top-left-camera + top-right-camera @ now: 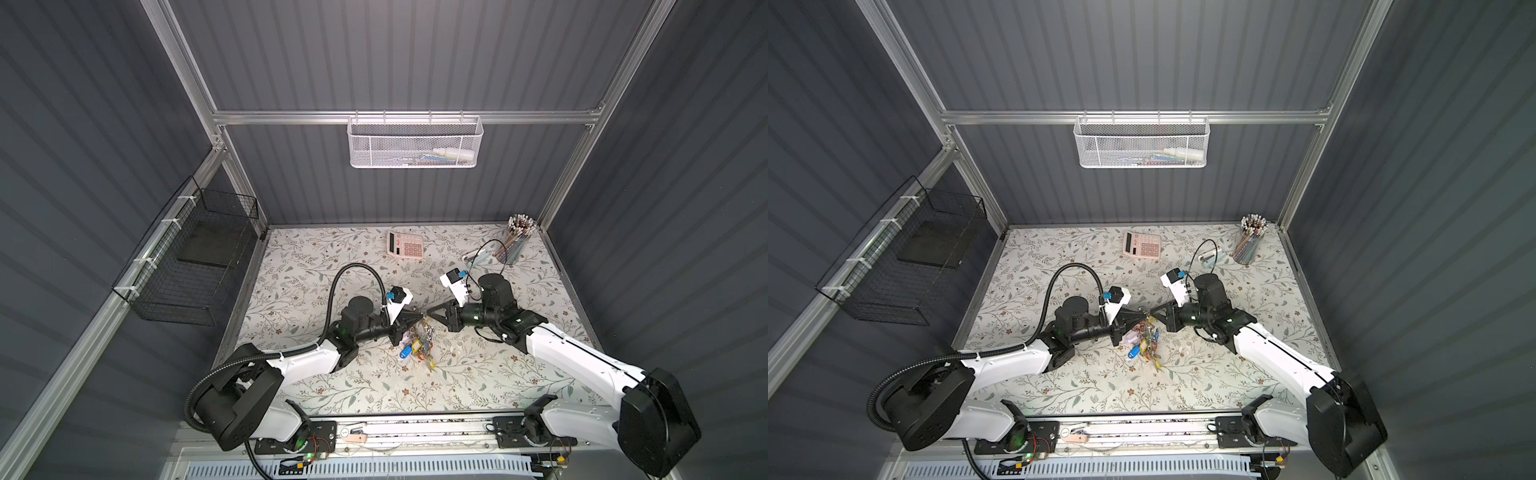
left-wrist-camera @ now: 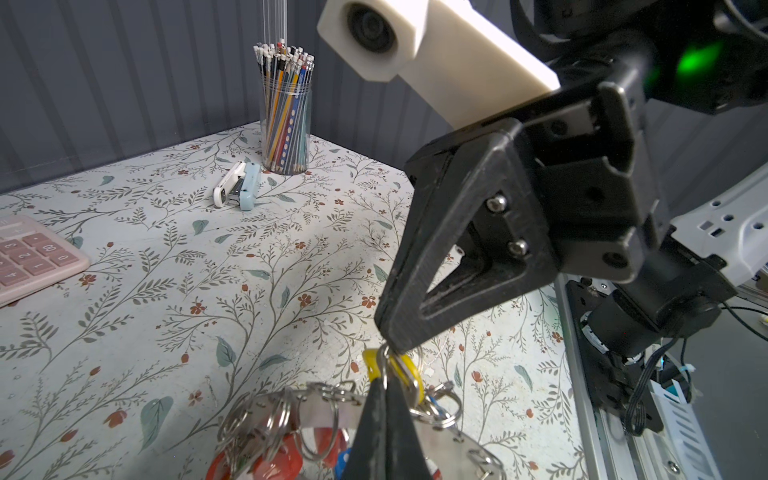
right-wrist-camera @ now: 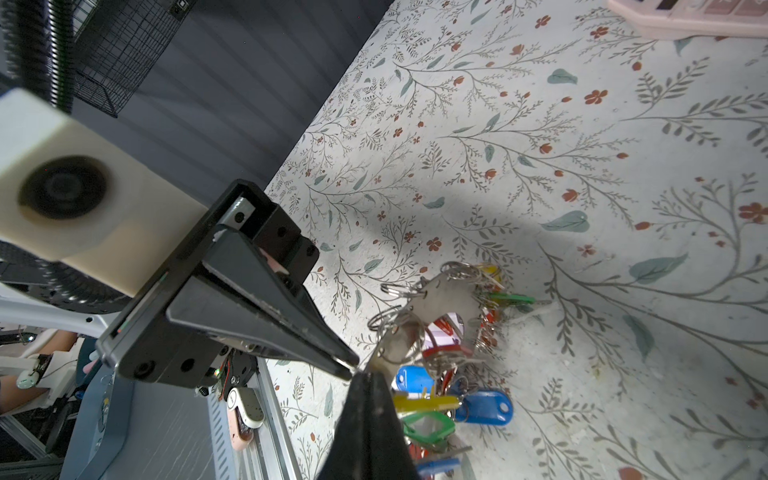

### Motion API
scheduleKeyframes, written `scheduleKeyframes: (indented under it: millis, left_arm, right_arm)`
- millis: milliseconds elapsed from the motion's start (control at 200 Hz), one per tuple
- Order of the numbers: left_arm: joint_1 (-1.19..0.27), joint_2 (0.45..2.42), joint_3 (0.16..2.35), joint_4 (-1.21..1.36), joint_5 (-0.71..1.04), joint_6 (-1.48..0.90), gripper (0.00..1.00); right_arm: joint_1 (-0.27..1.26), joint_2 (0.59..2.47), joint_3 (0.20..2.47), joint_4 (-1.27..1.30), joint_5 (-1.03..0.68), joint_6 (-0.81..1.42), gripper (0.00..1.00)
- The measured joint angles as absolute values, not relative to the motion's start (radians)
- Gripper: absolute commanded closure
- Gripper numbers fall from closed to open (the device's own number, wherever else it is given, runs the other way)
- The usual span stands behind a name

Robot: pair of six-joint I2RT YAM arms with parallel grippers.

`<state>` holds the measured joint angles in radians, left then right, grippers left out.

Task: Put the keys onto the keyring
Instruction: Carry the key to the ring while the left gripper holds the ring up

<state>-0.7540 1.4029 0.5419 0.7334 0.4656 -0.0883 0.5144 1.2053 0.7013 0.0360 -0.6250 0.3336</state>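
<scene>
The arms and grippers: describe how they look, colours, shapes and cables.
The left arm and right arm have white shells with black joints and bases. The left gripper and right gripper are black, with triangular fingers tapering to points. Each wrist carries a white camera housing. A ribbed black hose loops over the left arm; a thin black cable loops by the right.

In both top views the keyring [image 1: 419,337] [image 1: 1147,338], at the frame's centre, is too small to tell its hanging pieces apart, and the left gripper [image 1: 419,318] overlaps its upper left. The left wrist view's edge cuts off the keyring and the calculator [image 2: 37,257]. At upper centre, the white mesh basket [image 1: 414,143] blurs its contents.
</scene>
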Motion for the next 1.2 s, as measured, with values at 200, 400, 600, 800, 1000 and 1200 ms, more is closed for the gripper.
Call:
scheduleKeyframes:
  millis: [200, 400, 600, 800, 1000, 1200]
  left_arm:
    - [-0.754, 1.403, 0.542, 0.733, 0.459, -0.088, 1.00]
    - [-0.754, 1.403, 0.542, 0.733, 0.456, -0.088, 1.00]
    - [-0.754, 1.403, 0.542, 0.733, 0.454, -0.088, 1.00]
    - [-0.754, 1.403, 0.542, 0.734, 0.449, -0.088, 1.00]
    - [-0.754, 1.403, 0.542, 0.746, 0.443, -0.089, 1.00]
    - [-0.755, 1.403, 0.528, 0.779, 0.434, -0.090, 1.00]
  right_arm:
    - [0.516, 1.205, 0.701, 0.036, -0.598, 0.350, 1.00]
    - [0.516, 1.205, 0.701, 0.034, -0.582, 0.366, 1.00]
    - [0.517, 1.206, 0.701, 0.032, -0.576, 0.378, 1.00]
    - [0.517, 1.217, 0.701, 0.033, -0.576, 0.385, 1.00]
    - [0.517, 1.225, 0.702, 0.035, -0.576, 0.386, 1.00]
    - [0.517, 1.229, 0.710, 0.032, -0.580, 0.385, 1.00]
